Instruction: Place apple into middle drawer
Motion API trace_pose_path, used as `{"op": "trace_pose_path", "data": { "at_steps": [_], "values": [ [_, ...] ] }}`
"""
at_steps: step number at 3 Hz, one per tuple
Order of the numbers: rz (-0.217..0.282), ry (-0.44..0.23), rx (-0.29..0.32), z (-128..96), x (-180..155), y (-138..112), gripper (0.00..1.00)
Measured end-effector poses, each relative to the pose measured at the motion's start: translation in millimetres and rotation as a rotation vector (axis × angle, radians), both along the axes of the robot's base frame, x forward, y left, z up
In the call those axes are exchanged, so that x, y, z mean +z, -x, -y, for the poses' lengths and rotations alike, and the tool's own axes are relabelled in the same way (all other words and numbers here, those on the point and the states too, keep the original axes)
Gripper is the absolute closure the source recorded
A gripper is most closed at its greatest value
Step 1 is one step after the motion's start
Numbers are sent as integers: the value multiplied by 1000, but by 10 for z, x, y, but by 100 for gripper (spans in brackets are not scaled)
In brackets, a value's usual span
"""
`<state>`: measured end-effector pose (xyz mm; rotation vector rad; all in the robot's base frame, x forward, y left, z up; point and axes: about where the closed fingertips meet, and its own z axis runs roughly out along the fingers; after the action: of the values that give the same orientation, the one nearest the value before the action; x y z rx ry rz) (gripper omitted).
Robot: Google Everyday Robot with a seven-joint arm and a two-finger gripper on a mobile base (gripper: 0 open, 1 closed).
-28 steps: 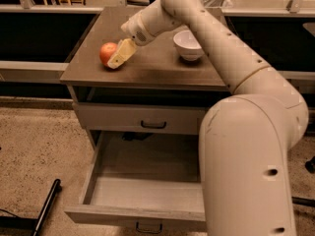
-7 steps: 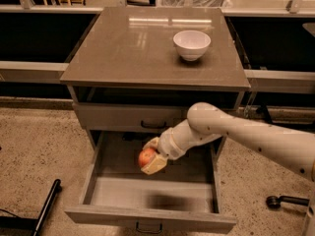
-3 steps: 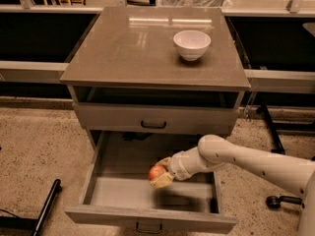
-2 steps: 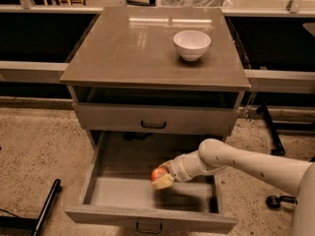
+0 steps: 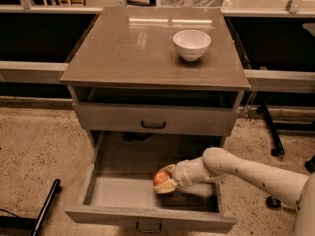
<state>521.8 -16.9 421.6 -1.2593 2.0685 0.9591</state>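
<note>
Pinching a small round red-orange apple [image 5: 159, 177] between pale yellowish fingertips [image 5: 165, 188], one above the fruit and one beneath, closed snugly on it. Holding it in the two-finger gripper [image 5: 164, 180] low inside the wide grey middle drawer [image 5: 118, 193], over the pale floor right of centre and near the front wall; cannot tell whether touching the floor.

Reads as the placing step, close to its end: inside the drawer, not yet released. Next, probably: lowering until seated, spreading the fingers, then backing out upward and to the right without clipping the drawer's side wall or nudging the fruit into a roll.

Reaching in from the right on a white rounded arm [image 5: 246, 173], forearm nearly level, wrist pointing left. Well clear of the white ceramic bowl [image 5: 191, 44] on the brown cabinet top [image 5: 138, 43].
</note>
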Motion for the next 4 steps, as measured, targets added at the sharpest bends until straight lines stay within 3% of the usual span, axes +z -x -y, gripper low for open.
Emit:
{"op": "trace_pose_path", "data": {
  "at_steps": [1,2,4],
  "values": [
    [108,-24,84,-34,-41,21,84],
    [125,-23,99,-48,-44,27,53],
    [125,-23,99,-48,-45,27,6]
  ]
}}
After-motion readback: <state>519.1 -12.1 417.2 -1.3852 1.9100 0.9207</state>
